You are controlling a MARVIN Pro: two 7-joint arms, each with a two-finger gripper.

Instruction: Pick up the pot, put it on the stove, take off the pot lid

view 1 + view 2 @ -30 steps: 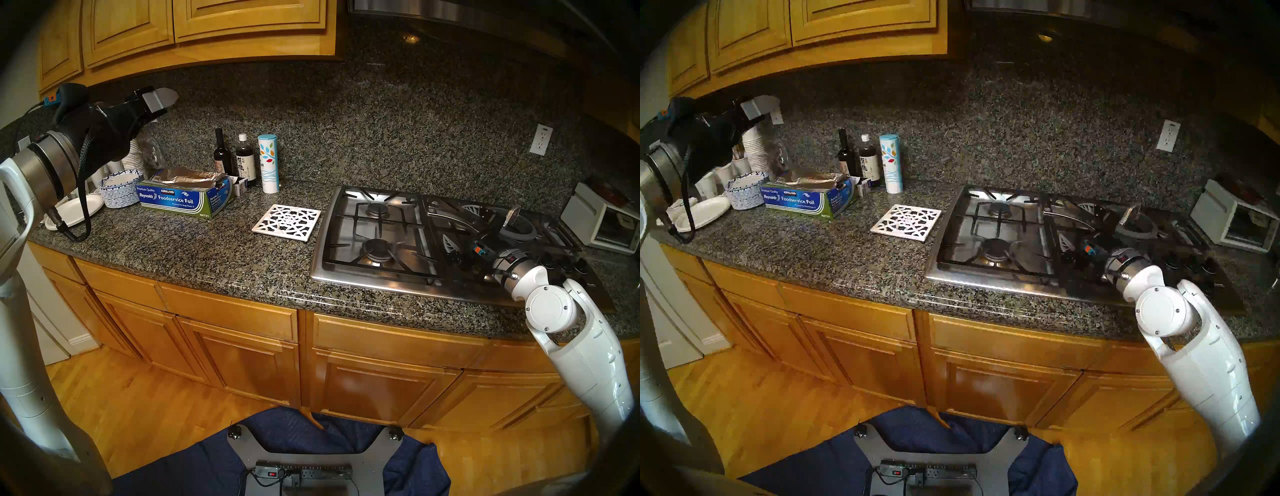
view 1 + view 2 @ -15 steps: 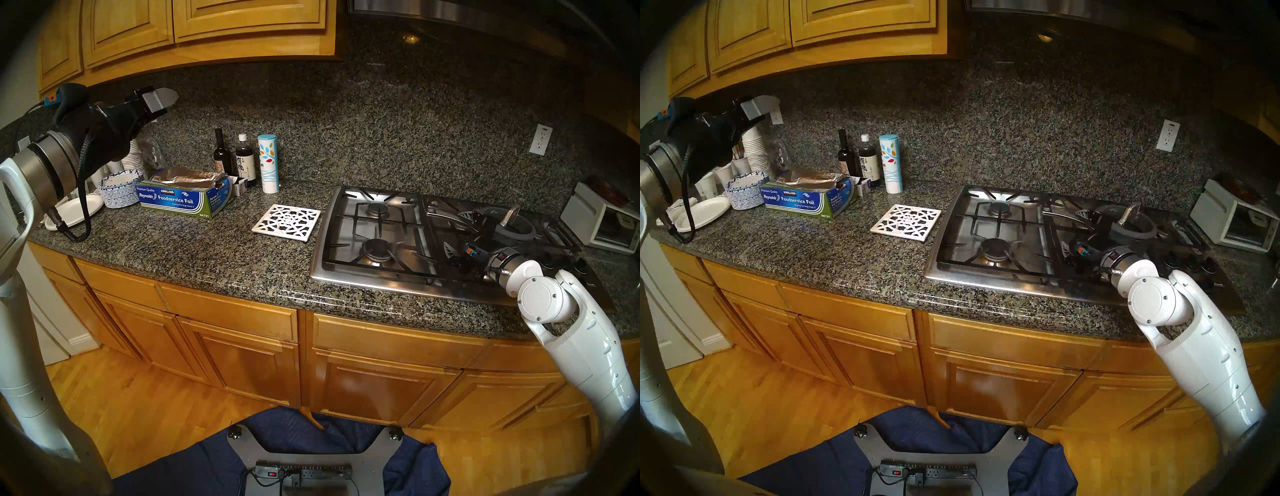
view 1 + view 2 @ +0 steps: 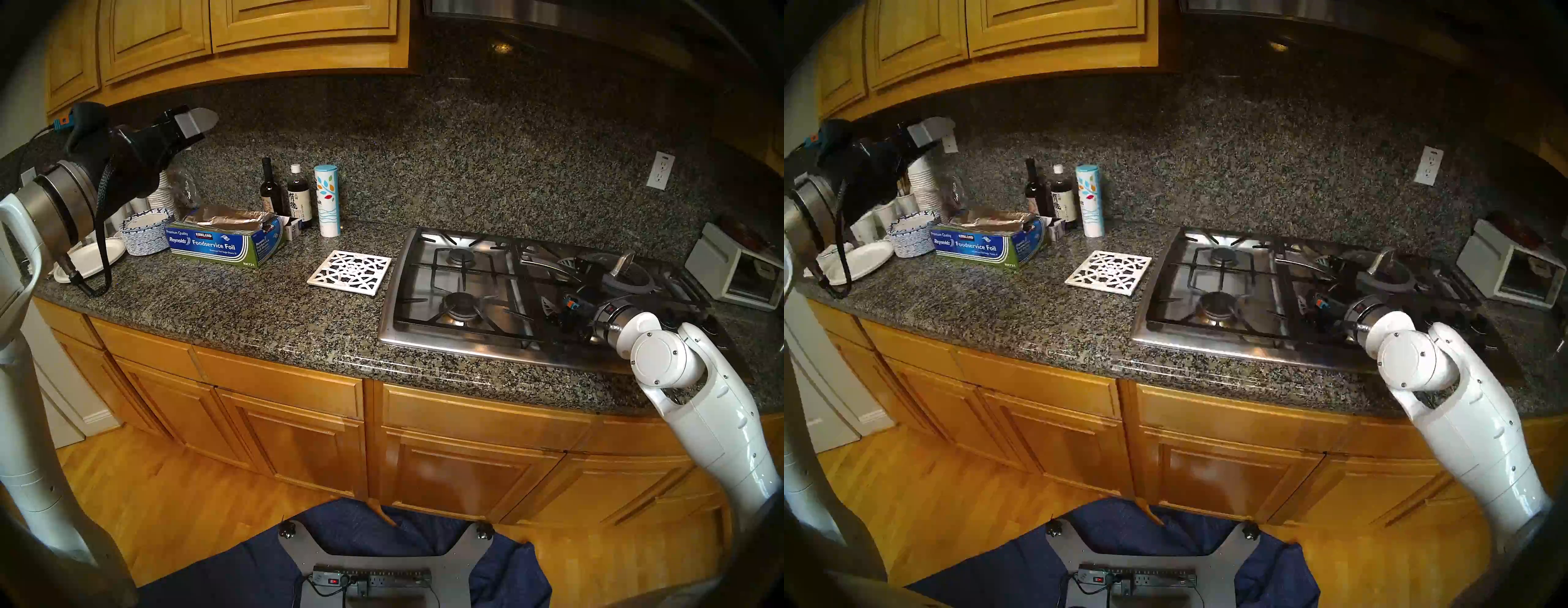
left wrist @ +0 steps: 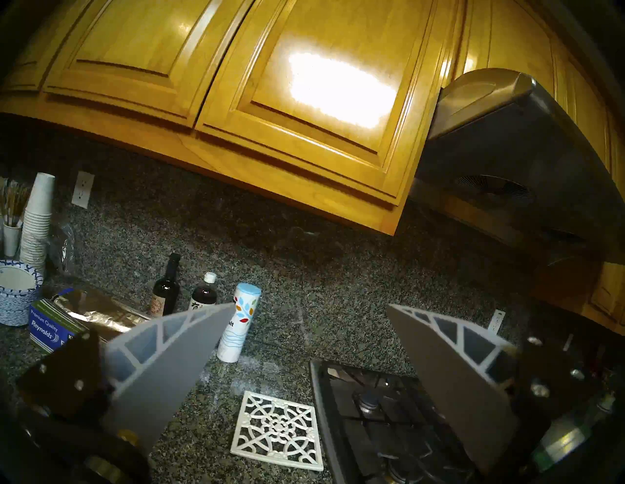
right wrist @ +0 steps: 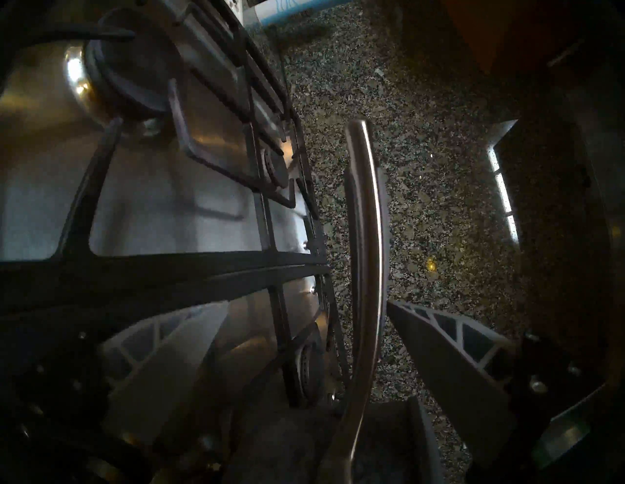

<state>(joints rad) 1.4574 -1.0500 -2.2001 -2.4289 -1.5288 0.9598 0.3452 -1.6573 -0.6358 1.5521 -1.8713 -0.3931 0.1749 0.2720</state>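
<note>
Closest to you, the right arm (image 3: 700,407) reaches in over the front edge of the stove (image 3: 462,335), its wrist low above the black knobs on the right end. The right gripper (image 5: 307,306) has its two fingers spread wide, and the pot's long silver handle (image 5: 367,236) runs up between them; the right-hand finger (image 5: 449,355) sits just beside the handle, the other finger (image 5: 176,351) well clear of it. You've got no pinch on that handle here.

Just past the wrist, the pot (image 3: 594,261) sits on the black grates over the right half of the stove, mostly hidden by the gripper body. The pot lid (image 3: 632,280) is on it, dark grey rim showing, loop handle (image 3: 623,263) upright. Whether the lid is seated flat, you can't tell from here.

Left of the stove, the white lattice trivet (image 3: 351,271) lies flat on the granite counter (image 3: 254,305), apart from the cooktop edge.

Far left, your left gripper (image 4: 309,304) hangs high above the foil box (image 3: 225,244), fingers spread and holding nothing. The toaster oven (image 3: 738,271) stands beyond the stove's right end.
</note>
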